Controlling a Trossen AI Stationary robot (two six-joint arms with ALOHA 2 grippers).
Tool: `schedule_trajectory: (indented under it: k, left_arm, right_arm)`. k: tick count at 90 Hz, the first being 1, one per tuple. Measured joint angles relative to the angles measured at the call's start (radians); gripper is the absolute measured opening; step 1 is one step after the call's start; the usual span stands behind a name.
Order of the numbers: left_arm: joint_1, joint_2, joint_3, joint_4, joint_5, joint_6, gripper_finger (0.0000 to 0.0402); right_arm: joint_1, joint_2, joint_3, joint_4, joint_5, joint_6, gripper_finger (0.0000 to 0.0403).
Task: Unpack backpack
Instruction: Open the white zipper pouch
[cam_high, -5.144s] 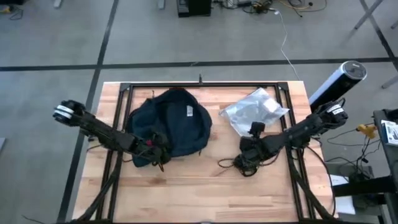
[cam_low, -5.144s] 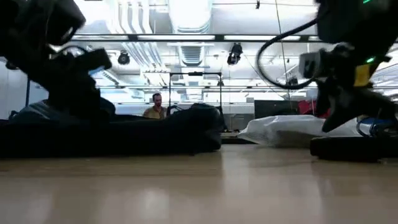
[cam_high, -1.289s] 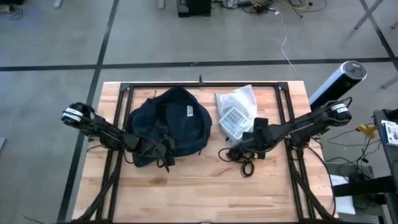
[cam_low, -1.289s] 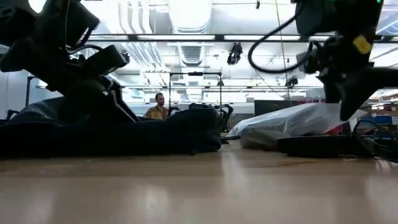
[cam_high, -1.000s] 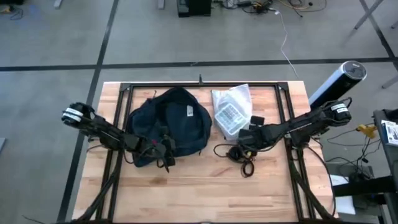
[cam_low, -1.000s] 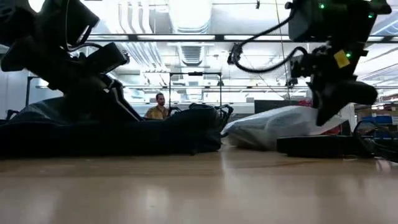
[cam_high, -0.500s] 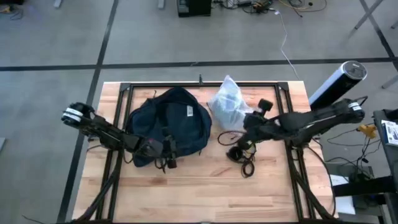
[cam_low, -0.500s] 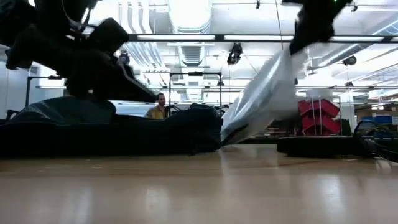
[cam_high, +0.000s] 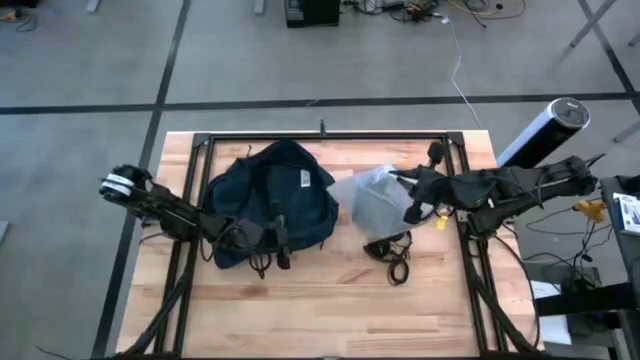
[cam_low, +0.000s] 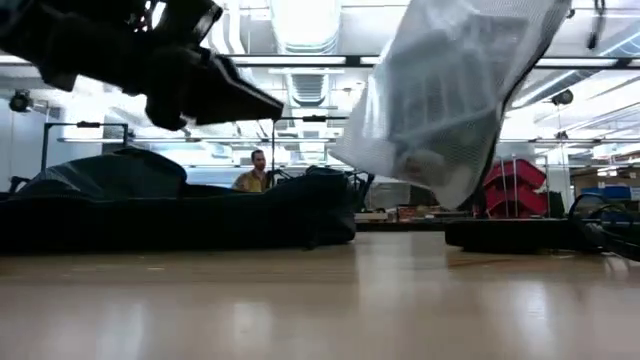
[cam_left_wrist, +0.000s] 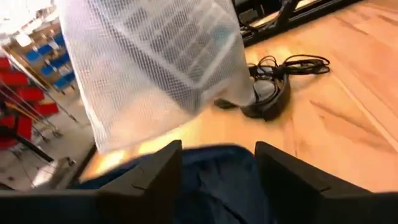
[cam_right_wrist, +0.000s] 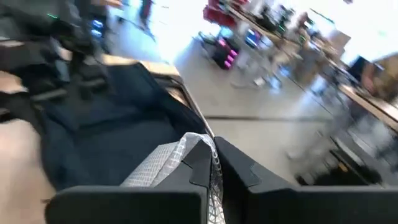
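The pale wooden table top (cam_high: 330, 300) under my arms carries a black metal frame (cam_high: 320, 137) and stands on a grey floor marked with dark lines. Nearest me on the left, my left gripper (cam_high: 272, 243) hovers over the near edge of the large dark navy soft fabric backpack (cam_high: 285, 190), fingers (cam_left_wrist: 155, 180) spread apart with only navy cloth showing between them. The backpack lies slumped flat on the left half of the table; a short white label (cam_high: 306, 178) shows on its upper side, but I cannot read any writing on it. To its right, black headphones with tangled cables (cam_high: 392, 248) rest on the wood. Above them my right gripper (cam_high: 408, 192) is clamped on a silvery-white mesh pouch (cam_low: 440, 95), lifted clear of the table beside the backpack. Farther off, the low view shows a hall with ceiling lights, red bins (cam_low: 515, 190) and a person (cam_low: 256, 172) behind the backpack.
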Motion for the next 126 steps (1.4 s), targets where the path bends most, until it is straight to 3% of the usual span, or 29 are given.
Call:
schedule_trajectory:
  k: [13,25,49,66,73,81,96,118,126]
  left_arm:
    - [0.026,0.0,0.063,-0.005,0.036,0.02,0.0208]
    - [0.085,0.014,0.119,-0.077,0.121,0.021,0.0218]
    - [0.167,-0.015,0.31,-0.459,0.125,0.042,0.0243]
    - [0.269,-0.005,0.486,-0.691,0.381,0.036,0.0257]
    - [0.32,-0.002,0.525,-0.765,0.436,0.041,0.0258]
    - [0.384,-0.002,0.549,-0.812,0.503,0.048,0.0258]
    - [0.488,0.031,0.554,-0.842,0.824,0.049,0.0252]
    - [0.513,0.204,0.581,-0.775,0.837,0.075,0.0232]
    - [0.513,0.254,0.608,-0.782,0.838,0.084,0.0197]
  right_arm:
    - [0.0,0.02,-0.001,0.0,-0.043,-0.007,0.0]
    - [0.002,0.049,-0.005,-0.008,-0.163,-0.034,0.0]
    - [0.002,0.075,-0.006,-0.117,-0.374,-0.096,0.0]
    - [0.002,0.08,-0.006,-0.125,-0.473,-0.157,0.0]
    - [0.002,0.086,-0.006,-0.12,-0.503,-0.171,0.0]
    - [0.002,0.092,-0.006,-0.122,-0.534,-0.173,0.0]
    - [0.002,0.099,-0.006,-0.122,-0.54,-0.174,0.0]
    - [0.002,0.116,-0.006,-0.119,-0.575,-0.164,0.0]
    - [0.002,0.121,-0.006,-0.121,-0.501,-0.111,0.0001]
